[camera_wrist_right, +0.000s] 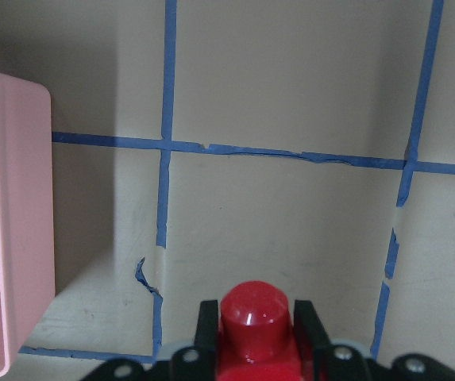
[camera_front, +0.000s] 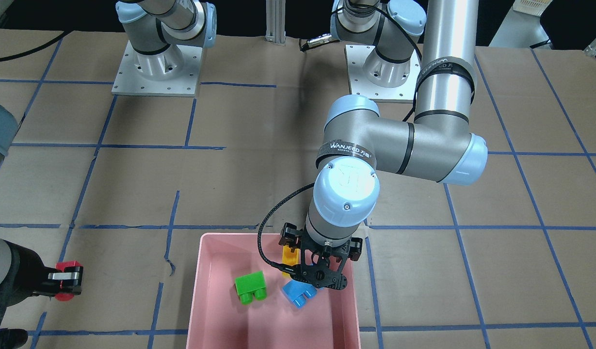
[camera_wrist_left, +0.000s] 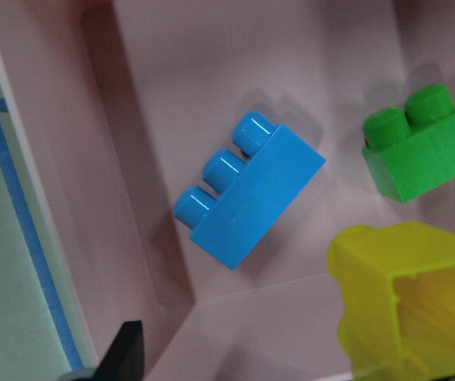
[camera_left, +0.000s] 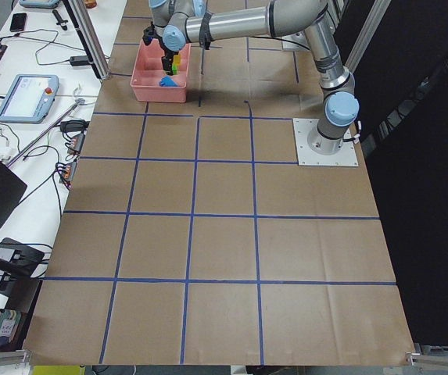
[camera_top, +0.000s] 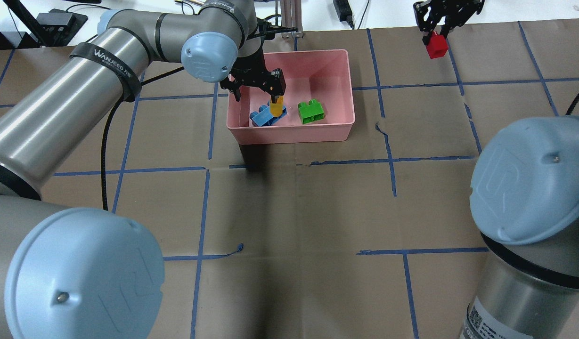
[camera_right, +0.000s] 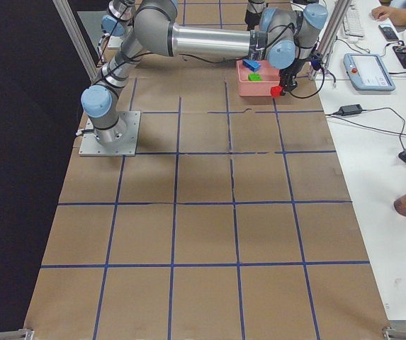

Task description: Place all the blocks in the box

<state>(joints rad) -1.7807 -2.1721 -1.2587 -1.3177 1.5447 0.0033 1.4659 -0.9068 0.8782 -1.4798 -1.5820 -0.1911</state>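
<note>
The pink box (camera_top: 289, 134) stands at the table's far middle. The green block (camera_top: 311, 111) and the blue block (camera_top: 263, 117) lie on its floor, both also in the left wrist view (camera_wrist_left: 422, 143) (camera_wrist_left: 247, 190). My left gripper (camera_top: 255, 92) hangs over the box's left part with its jaws spread wide. The yellow block (camera_top: 276, 107) sits at its right finger, above the blue block, hollow side towards the wrist camera (camera_wrist_left: 406, 302). I cannot tell whether it touches the finger. My right gripper (camera_top: 435, 37) is shut on the red block (camera_top: 436, 47), above the table right of the box.
Brown paper with blue tape lines (camera_top: 393, 165) covers the table. The two arm bases (camera_front: 154, 63) (camera_front: 385, 68) stand on metal plates on the robot's side. The box's right wall (camera_wrist_right: 13, 238) shows at the left of the right wrist view.
</note>
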